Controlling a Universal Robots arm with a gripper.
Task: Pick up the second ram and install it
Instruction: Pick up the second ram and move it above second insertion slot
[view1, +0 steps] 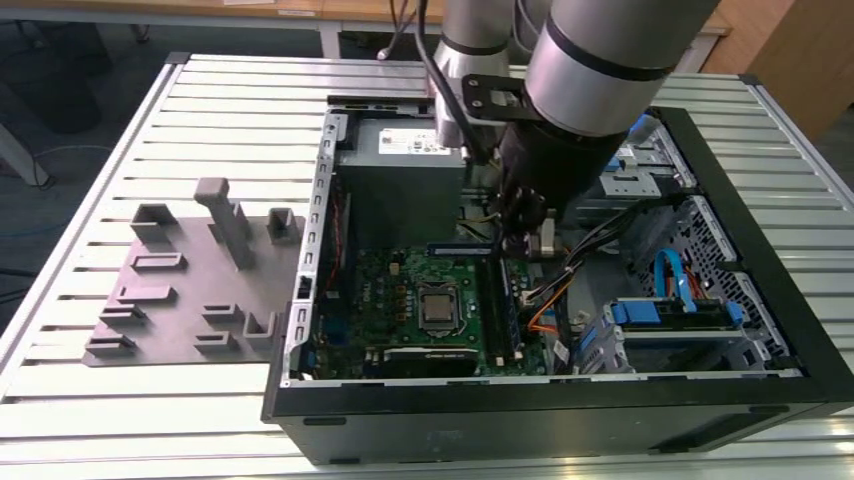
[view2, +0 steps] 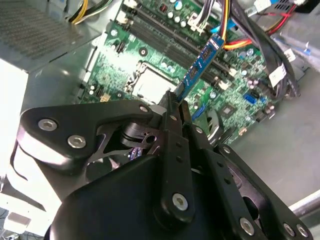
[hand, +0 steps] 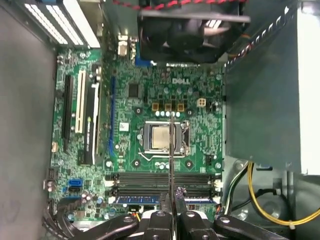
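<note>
The gripper (hand: 171, 214) was clenched on the memory stick (view2: 199, 64), holding it over the motherboard (hand: 200, 100) inside the open computer case (view1: 561, 410), beside the board's slot-lined edge.

So the whole thing sat on a white slatted metal table (view1: 227, 100), long ribs running across the top; the open black PC case (view1: 534, 425) lay on its side on it, taking up most of the surface; just beside the case, on the exterior view's left, lay a flat grey holder plate (view1: 174, 300) with some upright posts (view1: 224, 220) and small blocks sticking up; whether the plate touched the case wall, couldn't tell.
</note>
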